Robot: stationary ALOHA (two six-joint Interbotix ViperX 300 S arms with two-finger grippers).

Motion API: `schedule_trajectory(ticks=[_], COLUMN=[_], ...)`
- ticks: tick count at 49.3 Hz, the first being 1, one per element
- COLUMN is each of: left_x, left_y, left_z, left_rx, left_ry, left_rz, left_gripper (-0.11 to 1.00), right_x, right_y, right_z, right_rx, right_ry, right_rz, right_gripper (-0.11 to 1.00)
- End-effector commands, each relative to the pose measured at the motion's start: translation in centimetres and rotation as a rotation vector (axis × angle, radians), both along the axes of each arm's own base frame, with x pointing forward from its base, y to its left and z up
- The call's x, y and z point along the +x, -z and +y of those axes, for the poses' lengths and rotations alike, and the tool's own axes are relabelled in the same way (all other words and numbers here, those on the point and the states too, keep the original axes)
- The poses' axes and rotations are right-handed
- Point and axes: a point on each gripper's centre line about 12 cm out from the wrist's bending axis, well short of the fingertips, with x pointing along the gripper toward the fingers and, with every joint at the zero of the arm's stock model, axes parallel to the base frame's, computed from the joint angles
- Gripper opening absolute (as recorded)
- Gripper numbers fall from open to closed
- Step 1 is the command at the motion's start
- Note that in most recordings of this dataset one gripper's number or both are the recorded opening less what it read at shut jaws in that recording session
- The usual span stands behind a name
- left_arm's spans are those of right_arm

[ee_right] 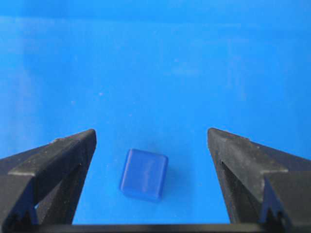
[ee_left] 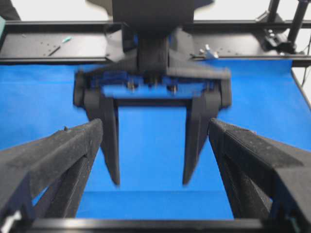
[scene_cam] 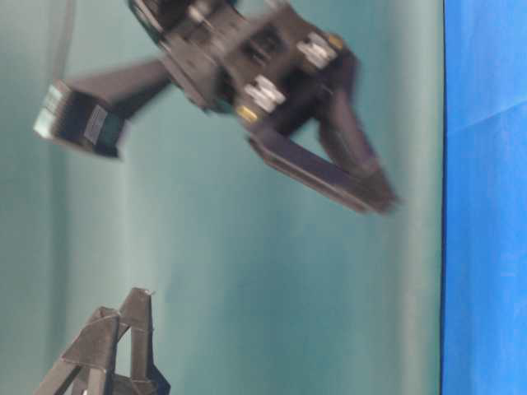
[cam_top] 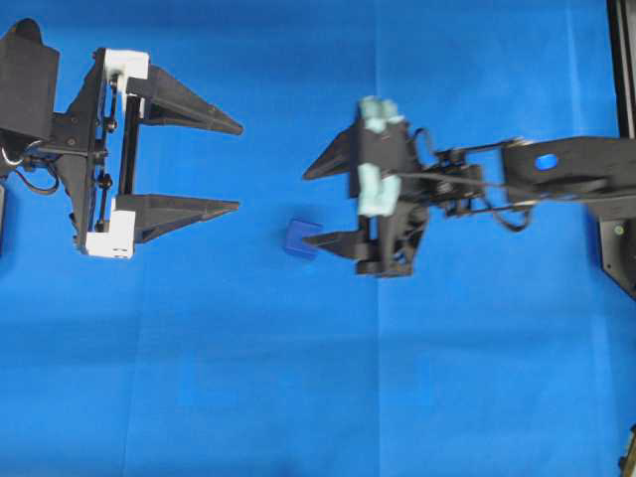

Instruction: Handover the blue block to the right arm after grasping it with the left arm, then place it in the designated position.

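**Two open grippers, one block on the cloth**

Both of my grippers stand wide open and neither one holds anything. My right gripper (ee_right: 151, 141) has its two black pointed fingers (ee_right: 58, 155) spread far apart, and in its wrist view the blue block (ee_right: 144, 174) lies on the blue cloth (ee_right: 160, 63) between them, nearer to the finger on the left of that view. The block touches neither finger there. It sits flat on the cloth, a little turned, with its rounded edges visible.

From overhead the right gripper (cam_top: 314, 204) points toward the left of the picture, and the block (cam_top: 299, 239) appears just at the tip of its lower finger. I cannot tell from this view if the tip touches the block or only hangs above it. The right arm (cam_top: 556, 174) reaches in from the right edge, with pale pieces on the gripper body.

My left gripper (cam_top: 239, 167), the one with white corner pieces, is also open, its fingers (cam_top: 189, 209) pointing to the right, toward the other gripper. It is well apart from the block. In the left wrist view the right gripper (ee_left: 150, 182) faces me, blurred, above the cloth.

In the table-level view the right gripper is blurred in front of a greenish backdrop (scene_cam: 247, 271).
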Motion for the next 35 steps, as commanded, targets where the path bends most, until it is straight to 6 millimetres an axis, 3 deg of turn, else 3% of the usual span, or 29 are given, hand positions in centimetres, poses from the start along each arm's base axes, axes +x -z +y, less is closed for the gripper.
schedule_trajectory(ticks=[1,17,28,35], left_x=[-0.4,-0.4,-0.4,-0.4], left_y=[-1.4,-1.4,-1.4,-1.4], left_z=[0.0,0.0,0.1,0.0], left_rx=[-0.001,-0.001,-0.001,-0.002], left_ry=[-0.001,-0.001,-0.001,-0.001], left_rz=[-0.046,-0.044,-0.044,-0.044], left_gripper=[0.93,0.93,0.93,0.93], right_x=[-1.4,-6.3,-9.3,-10.1], right_y=[-3.0,-7.8,-9.7,-10.2], right_z=[0.0,-0.4,-0.4,-0.5], right_rx=[-0.005,-0.025,-0.033,-0.034], right_ry=[0.0,0.016,0.016,0.016], right_rz=[-0.063,-0.144,-0.212,-0.235], right_gripper=[0.87,0.86,0.86,0.86])
